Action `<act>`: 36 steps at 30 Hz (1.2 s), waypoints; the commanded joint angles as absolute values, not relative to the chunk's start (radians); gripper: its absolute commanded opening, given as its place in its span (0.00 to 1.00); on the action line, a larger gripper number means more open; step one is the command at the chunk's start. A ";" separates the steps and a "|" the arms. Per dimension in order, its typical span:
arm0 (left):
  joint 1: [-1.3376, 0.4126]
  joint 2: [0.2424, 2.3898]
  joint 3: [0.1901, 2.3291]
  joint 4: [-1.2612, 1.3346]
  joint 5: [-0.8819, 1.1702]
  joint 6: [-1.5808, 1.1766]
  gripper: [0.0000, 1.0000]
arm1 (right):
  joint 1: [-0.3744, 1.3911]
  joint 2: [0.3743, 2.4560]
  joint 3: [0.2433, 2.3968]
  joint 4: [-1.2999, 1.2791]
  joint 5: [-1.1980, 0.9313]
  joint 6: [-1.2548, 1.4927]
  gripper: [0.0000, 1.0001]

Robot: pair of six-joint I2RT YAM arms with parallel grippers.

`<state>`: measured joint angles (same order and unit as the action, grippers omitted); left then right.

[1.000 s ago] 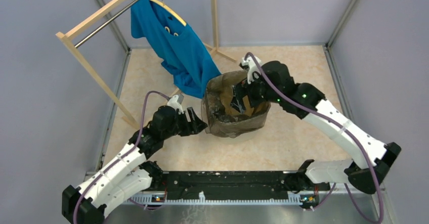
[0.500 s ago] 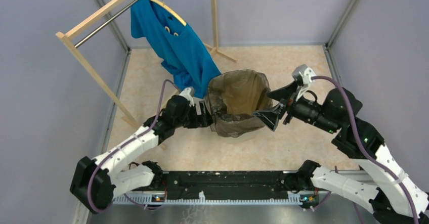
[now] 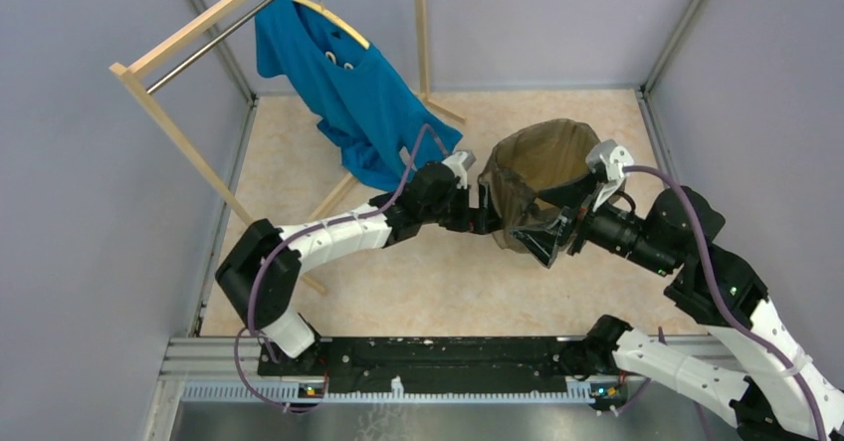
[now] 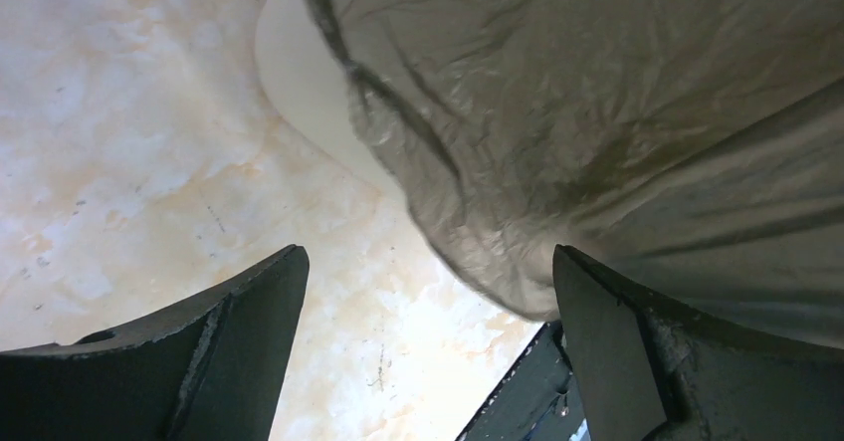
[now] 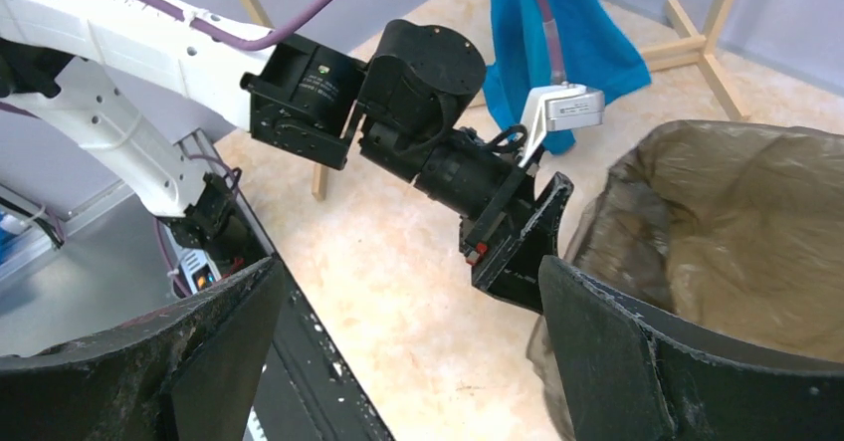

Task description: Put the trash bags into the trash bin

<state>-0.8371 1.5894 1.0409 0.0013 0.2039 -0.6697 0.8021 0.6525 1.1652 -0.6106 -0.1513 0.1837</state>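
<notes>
A glossy brown see-through trash bag (image 3: 542,157) is draped over the trash bin, covering its rim and sides. The bin's cream wall (image 4: 299,83) shows below the bag's hem (image 4: 597,112). My left gripper (image 3: 488,212) is at the bin's left side, open; in the left wrist view (image 4: 428,292) the hem hangs beside its right finger (image 4: 617,351), unpinched. My right gripper (image 3: 552,230) stands open at the bin's near right side. In the right wrist view (image 5: 408,312), the bag's mouth (image 5: 737,212) lies beyond its right finger, with the left gripper (image 5: 518,252) pressed close to the bag.
A blue shirt (image 3: 348,93) hangs from a wooden clothes rack (image 3: 169,112) at the back left, with its feet (image 3: 438,108) just behind the left arm. Grey walls enclose the marbled floor (image 3: 418,272). The black base rail (image 3: 438,361) runs along the near edge.
The bagged bin has shifted right and back. My left arm has stretched far right after it, its jaws spreading wider. My right gripper came out of the bin to its near right side.
</notes>
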 commanded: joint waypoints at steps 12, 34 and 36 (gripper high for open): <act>-0.841 1.064 0.834 -0.306 -0.145 -0.520 0.99 | 0.811 0.758 1.047 -0.676 -0.240 0.312 0.99; -0.842 0.638 0.830 -0.399 -0.388 -0.288 0.99 | 1.421 0.965 0.712 -0.804 0.643 1.287 0.99; -0.841 0.629 0.820 -0.397 -0.400 -0.275 0.99 | 1.420 0.981 0.670 -0.824 0.738 1.348 0.99</act>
<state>-0.8413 0.6552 0.8059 -0.4271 -0.3614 -0.3290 1.4117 0.9825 0.7311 -0.7254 0.4446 1.0756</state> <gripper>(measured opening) 0.987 0.985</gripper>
